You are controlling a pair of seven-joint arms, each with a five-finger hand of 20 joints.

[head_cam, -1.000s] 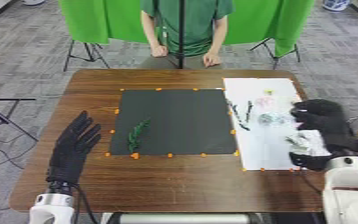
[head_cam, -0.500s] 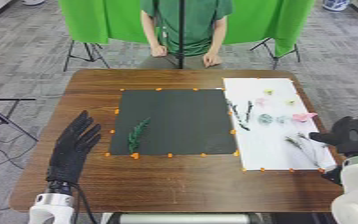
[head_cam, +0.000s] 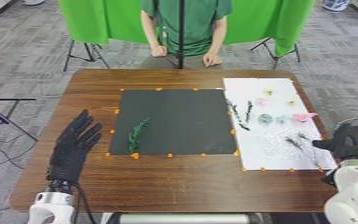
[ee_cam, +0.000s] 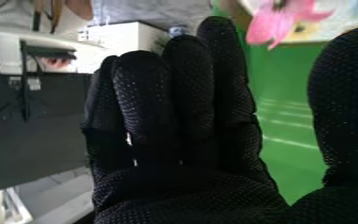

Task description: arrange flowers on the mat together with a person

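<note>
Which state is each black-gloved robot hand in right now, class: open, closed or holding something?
Left hand: open, fingers straight, empty, beside the dark square mat.
Right hand: open, fingers straight, thumb apart, empty.

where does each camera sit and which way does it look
Head view: on the robot's head, looking forward and down at the table and dark mat; the left hand and right hand show.
Right wrist view: on the right arm's wrist, looking out along that hand, past its spread thumb.
Both share the right hand and, most likely, the pink flower.
</note>
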